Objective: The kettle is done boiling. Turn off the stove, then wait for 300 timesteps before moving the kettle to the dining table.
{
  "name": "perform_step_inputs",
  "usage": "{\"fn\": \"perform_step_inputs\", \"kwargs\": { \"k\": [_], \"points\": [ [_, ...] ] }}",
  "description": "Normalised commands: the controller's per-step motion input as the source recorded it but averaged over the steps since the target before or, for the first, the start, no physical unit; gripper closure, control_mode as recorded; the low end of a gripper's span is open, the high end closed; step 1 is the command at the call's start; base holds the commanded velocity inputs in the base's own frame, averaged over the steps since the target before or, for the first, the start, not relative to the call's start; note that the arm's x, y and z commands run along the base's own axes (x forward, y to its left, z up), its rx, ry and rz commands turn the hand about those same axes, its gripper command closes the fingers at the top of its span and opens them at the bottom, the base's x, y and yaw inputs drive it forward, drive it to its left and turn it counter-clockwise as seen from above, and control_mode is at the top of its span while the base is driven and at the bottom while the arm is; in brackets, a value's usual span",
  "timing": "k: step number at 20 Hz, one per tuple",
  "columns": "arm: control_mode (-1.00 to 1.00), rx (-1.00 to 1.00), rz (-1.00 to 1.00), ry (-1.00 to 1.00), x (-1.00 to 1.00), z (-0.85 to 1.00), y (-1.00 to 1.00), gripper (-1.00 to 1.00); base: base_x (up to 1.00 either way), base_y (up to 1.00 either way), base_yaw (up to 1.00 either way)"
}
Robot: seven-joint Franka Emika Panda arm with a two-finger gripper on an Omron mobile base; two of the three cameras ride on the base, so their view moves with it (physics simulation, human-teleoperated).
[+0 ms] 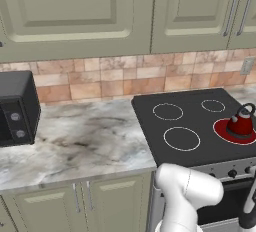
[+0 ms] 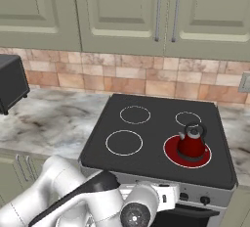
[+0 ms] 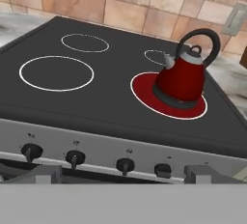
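The small red kettle [image 3: 181,79] [image 2: 191,143] [image 1: 241,124] stands upright on the front right burner [image 3: 144,91] of the stove [image 3: 96,102] [image 2: 146,147] [image 1: 195,121]. That burner glows red under it. A row of black knobs [image 3: 125,165] runs along the stove's silver front. My gripper [image 3: 125,175] hovers low in front of that knob row, open, its fingers spread wide with nothing between them. It is well short of the kettle. The dining table is out of view.
A marbled counter [image 1: 80,141] lies left of the stove with a black microwave [image 1: 17,108] on it. Tiled backsplash and green wall cabinets [image 2: 122,11] rise behind. The other three burners are dark. A wall socket [image 3: 235,18] is on the tiles at the right.
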Motion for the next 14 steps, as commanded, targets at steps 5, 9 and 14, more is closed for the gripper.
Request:
{"fn": "perform_step_inputs", "kwargs": {
  "k": [5, 9, 14],
  "points": [
    [-1.0, 0.0, 0.0, -0.12, 0.0, -0.26, 0.03, -1.0, 0.0, 0.0, 0.0],
    [-1.0, 0.0, 0.0, -0.02, 0.0, -0.19, 0.0, -1.0, 0.0, 0.0, 0.0],
    [-1.0, 0.0, 0.0, 0.0, 0.0, -0.17, 0.0, -1.0, 0.0, 0.0, 0.0]
  ]
}}
